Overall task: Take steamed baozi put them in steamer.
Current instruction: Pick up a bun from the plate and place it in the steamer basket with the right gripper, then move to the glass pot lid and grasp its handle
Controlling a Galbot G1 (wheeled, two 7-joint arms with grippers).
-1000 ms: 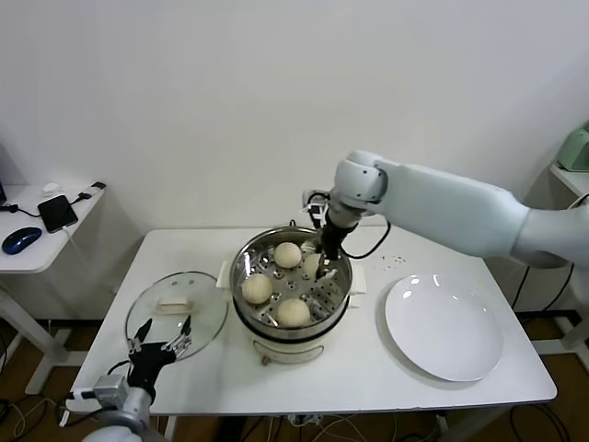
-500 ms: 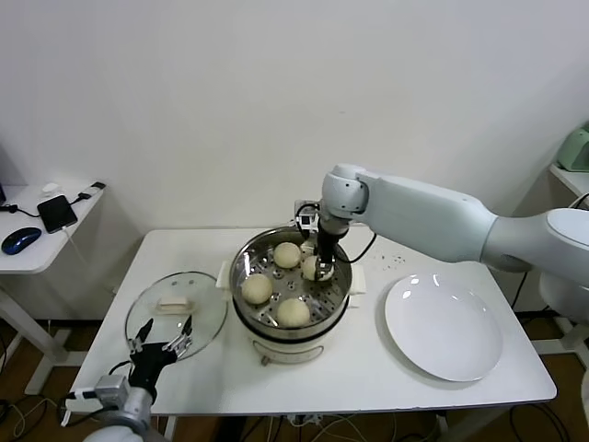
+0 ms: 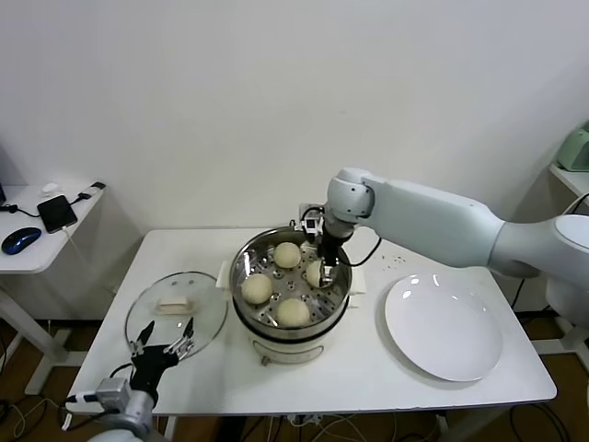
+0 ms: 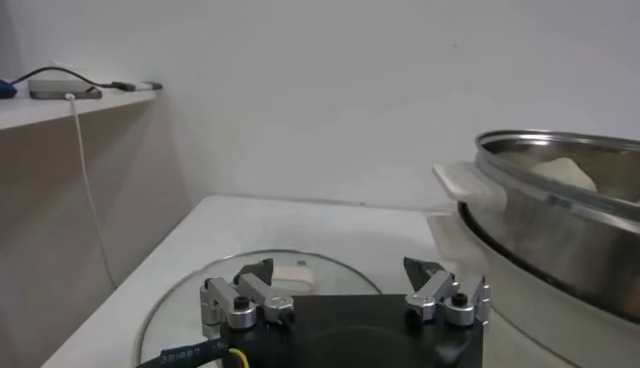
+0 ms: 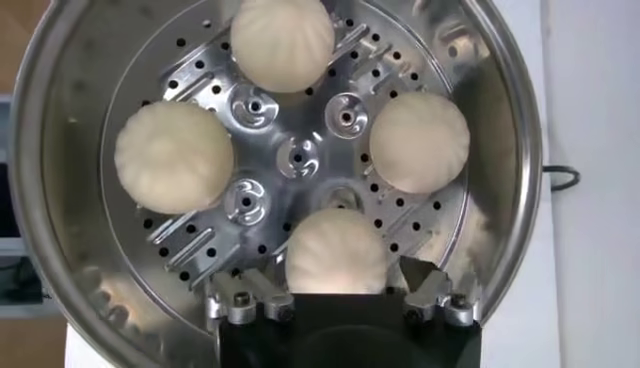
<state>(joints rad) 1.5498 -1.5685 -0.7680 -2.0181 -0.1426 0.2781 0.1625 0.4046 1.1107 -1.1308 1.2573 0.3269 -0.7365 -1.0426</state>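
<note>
The steamer (image 3: 237,281) stands at the table's middle, and four baozi lie on its perforated tray. They are at the back (image 3: 288,255), left (image 3: 257,289), front (image 3: 294,312) and right (image 3: 314,273). My right gripper (image 3: 325,265) hangs open around the right baozi. In the right wrist view the right gripper (image 5: 336,286) has its jaws spread wide on either side of that baozi (image 5: 337,245), which rests on the tray inside the steamer (image 5: 522,150). My left gripper (image 3: 161,348) is parked open at the table's front left.
The glass lid (image 3: 208,318) with a cream handle lies left of the steamer, under my left gripper (image 4: 340,285). A large white plate (image 3: 444,327) lies on the right. A side table at far left holds a phone (image 3: 57,212) and a mouse (image 3: 20,239).
My right gripper brought the fourth baozi down onto the tray's right side and opened. The left arm has barely moved.
</note>
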